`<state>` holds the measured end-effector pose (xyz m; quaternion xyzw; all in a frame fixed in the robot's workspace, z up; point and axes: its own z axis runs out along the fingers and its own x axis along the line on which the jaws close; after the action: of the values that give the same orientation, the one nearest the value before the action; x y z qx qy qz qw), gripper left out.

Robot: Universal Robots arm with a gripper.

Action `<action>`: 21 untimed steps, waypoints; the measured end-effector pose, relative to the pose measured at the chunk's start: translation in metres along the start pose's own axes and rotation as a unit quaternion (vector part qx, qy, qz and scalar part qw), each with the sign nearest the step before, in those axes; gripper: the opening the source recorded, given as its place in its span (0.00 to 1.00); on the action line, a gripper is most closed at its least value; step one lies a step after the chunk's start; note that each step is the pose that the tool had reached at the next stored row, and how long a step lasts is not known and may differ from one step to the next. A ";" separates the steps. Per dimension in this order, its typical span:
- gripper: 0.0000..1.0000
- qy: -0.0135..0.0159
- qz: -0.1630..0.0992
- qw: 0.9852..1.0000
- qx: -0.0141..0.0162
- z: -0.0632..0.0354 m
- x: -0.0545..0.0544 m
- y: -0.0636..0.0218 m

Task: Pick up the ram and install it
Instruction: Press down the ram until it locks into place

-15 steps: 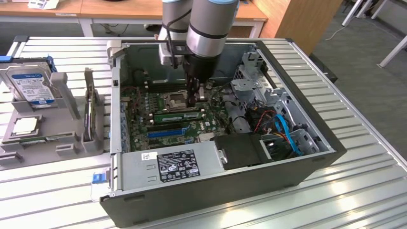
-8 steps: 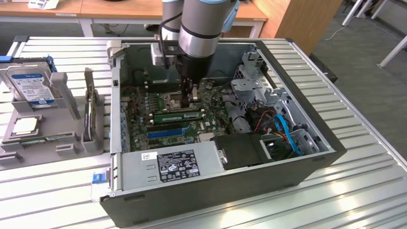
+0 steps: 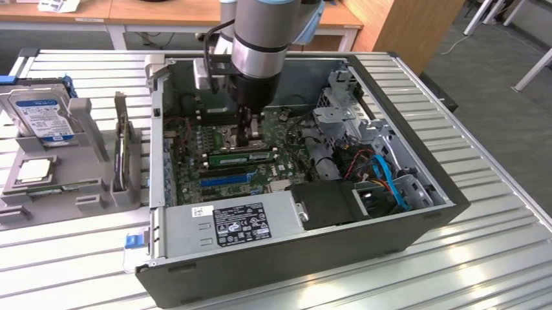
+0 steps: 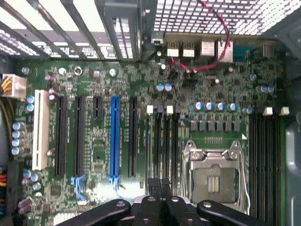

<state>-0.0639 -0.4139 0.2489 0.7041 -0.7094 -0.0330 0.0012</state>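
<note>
The ram point(image 3: 242, 157), a long green stick with a white label, stands on edge in a memory slot on the motherboard point(image 3: 194, 145), between the blue slot and the processor socket. My gripper point(image 3: 254, 142) reaches straight down into the open computer case point(image 3: 405, 213). Its black fingers are shut together right at the ram's top edge, near the stick's middle. I cannot tell whether they touch it. In the wrist view the shut gripper point(image 4: 160, 184) hangs over the row of black memory slots point(image 4: 162, 141), beside the bare processor socket point(image 4: 212, 175).
The power supply point(image 3: 237, 223) and a drive cage point(image 3: 345, 123) with cables crowd the case around the board. Outside the case, at the exterior view's left, a grey fixture point(image 3: 52, 194) holds a hard drive point(image 3: 39, 116), a square chip point(image 3: 35, 169) and a thin board on edge point(image 3: 123, 152).
</note>
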 end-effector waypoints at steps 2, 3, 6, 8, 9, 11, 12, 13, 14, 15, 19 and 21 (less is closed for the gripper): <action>0.10 0.000 0.000 1.000 0.000 0.0003 0.000 0.0040; 0.10 0.000 0.000 1.000 0.000 0.0004 0.000 0.0060; 0.10 0.000 0.000 1.000 0.000 0.0008 0.000 0.0115; 0.10 0.000 0.000 1.000 0.000 0.0010 0.000 0.0144; 0.10 0.000 0.000 1.000 0.000 0.0011 0.000 0.0155; 0.10 0.000 0.000 1.000 0.000 0.0011 0.000 0.0169; 0.10 0.000 0.000 1.000 0.000 0.0012 0.000 0.0176; 0.10 0.000 0.000 1.000 0.000 0.0012 0.000 0.0184; 0.10 0.000 0.000 1.000 0.000 0.0013 0.000 0.0192; 0.10 0.000 0.000 1.000 0.000 0.0013 0.000 0.0202; 0.10 0.000 0.000 1.000 0.000 0.0014 0.000 0.0207; 0.10 0.000 0.000 1.000 0.000 0.0013 0.000 0.0207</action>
<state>-0.0847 -0.4139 0.2485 0.7039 -0.7095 -0.0332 0.0014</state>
